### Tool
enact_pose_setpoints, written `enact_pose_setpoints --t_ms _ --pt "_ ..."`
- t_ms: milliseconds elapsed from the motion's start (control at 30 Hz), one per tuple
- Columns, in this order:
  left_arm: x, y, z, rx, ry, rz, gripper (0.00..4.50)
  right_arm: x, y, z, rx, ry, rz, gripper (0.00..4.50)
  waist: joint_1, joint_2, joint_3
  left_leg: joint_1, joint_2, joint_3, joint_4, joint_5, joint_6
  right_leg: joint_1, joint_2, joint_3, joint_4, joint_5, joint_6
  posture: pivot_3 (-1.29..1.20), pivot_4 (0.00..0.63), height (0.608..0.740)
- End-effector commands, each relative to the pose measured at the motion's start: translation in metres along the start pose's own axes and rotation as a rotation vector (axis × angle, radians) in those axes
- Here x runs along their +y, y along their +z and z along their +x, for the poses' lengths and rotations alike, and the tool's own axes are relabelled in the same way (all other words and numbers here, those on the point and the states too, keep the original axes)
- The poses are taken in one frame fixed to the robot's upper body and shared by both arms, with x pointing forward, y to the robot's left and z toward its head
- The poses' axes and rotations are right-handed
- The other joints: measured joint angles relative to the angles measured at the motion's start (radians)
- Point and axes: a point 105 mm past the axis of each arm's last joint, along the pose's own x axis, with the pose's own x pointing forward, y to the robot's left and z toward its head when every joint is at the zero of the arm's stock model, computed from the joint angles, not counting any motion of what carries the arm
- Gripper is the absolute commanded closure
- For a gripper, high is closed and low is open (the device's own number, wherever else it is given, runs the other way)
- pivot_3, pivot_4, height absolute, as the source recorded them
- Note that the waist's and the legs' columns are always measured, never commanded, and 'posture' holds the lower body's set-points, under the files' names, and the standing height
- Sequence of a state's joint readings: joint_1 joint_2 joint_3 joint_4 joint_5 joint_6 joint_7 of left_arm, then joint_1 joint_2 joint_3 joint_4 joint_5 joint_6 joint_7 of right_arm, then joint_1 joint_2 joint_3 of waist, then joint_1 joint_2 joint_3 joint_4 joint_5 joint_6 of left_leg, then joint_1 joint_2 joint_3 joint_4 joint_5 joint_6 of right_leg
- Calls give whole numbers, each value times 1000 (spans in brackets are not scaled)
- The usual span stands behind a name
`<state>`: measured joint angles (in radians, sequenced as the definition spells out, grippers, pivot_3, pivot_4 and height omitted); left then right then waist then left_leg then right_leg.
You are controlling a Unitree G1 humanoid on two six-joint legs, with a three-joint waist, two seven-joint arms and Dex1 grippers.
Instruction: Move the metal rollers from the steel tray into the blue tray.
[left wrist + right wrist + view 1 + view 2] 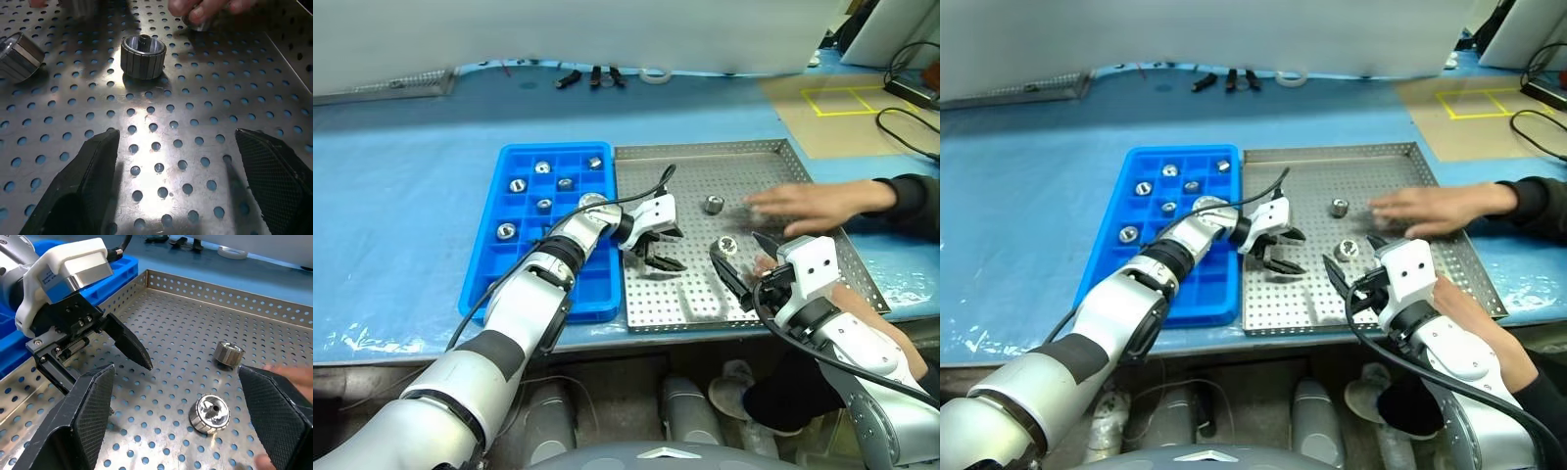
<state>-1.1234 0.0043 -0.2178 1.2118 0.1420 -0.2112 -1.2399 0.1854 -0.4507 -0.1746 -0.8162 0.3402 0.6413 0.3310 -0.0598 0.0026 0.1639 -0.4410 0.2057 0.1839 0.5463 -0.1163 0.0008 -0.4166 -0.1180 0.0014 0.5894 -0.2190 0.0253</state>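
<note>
Overhead, the left gripper (658, 245) hung empty with jaws spread over the steel tray (773, 149) at centre frame. Two metal rollers (713, 205) lay right of it, six more showed in the blue tray (504, 157) at left. A person's hand (808, 208) reached in from the right. Through the right wrist camera, the right gripper (188, 423) gaped empty above a roller.

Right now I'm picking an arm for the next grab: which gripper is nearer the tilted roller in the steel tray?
Left. The left gripper sits nearer the tilted roller; the right gripper hovers higher up and farther off.
</note>
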Motion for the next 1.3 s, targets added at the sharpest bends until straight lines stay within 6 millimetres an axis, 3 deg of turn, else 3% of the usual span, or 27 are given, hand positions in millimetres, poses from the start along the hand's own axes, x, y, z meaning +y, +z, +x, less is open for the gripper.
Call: enact_pose_setpoints --t_ms 33,367,567,767,967,1100,1300 --pt "4 8 -7 -25 5 28 504 0 4 0 -15 12 -15 240 1 0 0 0 0 0 0 0 0 0 0 0 0 0 0 -481 150 740" --pt "1 7 -2 -21 -6 25 504 0 5 0 -14 13 -19 240 0 0 0 1 0 1 0 0 0 0 0 0 0 0 0 -493 150 740" --pt "2 17 4 -48 -5 31 504 -4 4 -4 -10 -11 -21 240 3 0 0 1 0 1 0 0 0 1 0 0 0 0 0 -509 150 740" --pt "-4 24 15 -70 -31 48 504 -16 -8 -25 54 -55 -34 240 20 0 0 1 0 1 0 0 1 2 -1 0 0 0 0 -525 150 740" --pt "-13 46 40 -107 -67 105 504 -39 -1 -50 30 -213 -5 240 19 0 0 2 -1 3 1 -1 2 2 -6 0 0 0 0 -588 150 740" --pt "-23 62 55 -139 -114 125 504 -36 -5 -65 62 -245 -8 240 13 0 0 2 -1 6 2 -3 5 2 -7 1 -1 0 0 -638 150 740" --pt "-38 66 77 -112 -155 164 504 -34 -3 -81 71 -316 -8 240 -24 0 0 1 -2 8 1 -3 5 0 -7 1 -1 -1 2 -719 150 740"
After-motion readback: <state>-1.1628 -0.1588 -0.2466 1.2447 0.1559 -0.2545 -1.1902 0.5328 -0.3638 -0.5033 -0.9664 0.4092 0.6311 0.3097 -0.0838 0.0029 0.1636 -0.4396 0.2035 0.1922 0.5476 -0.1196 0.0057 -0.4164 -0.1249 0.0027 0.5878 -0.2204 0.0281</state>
